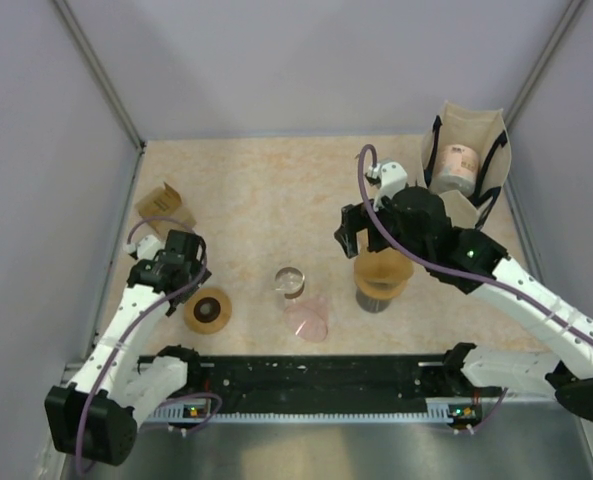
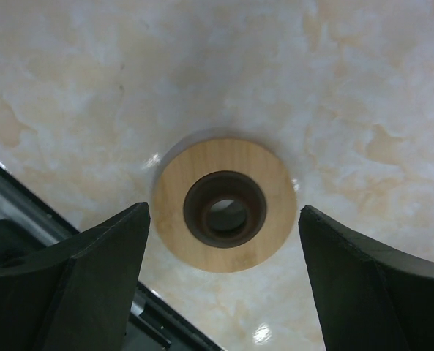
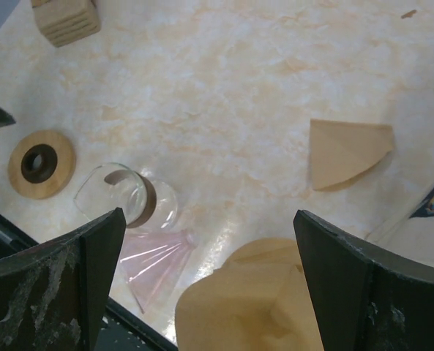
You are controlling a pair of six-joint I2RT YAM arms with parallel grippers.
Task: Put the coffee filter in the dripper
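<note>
A brown paper coffee filter [image 1: 382, 268] sits opened on a dark cup-like holder [image 1: 374, 298]; it also fills the bottom of the right wrist view [image 3: 253, 307]. A second filter [image 3: 345, 152] lies folded flat on the table. The pink see-through dripper [image 1: 306, 322] lies on its side in front of a glass carafe [image 1: 289, 281], and shows in the right wrist view [image 3: 154, 262]. My right gripper [image 1: 354, 232] is open and empty, just above and behind the opened filter [image 3: 209, 216]. My left gripper [image 1: 181, 258] is open and empty above a wooden ring [image 2: 224, 205].
The wooden ring [image 1: 207, 310] with its dark centre lies near the front rail [image 1: 306, 372]. A cardboard box [image 1: 158, 205] stands at the far left. A cloth bag [image 1: 466, 150] holding a roll stands at the back right. Walls close in both sides.
</note>
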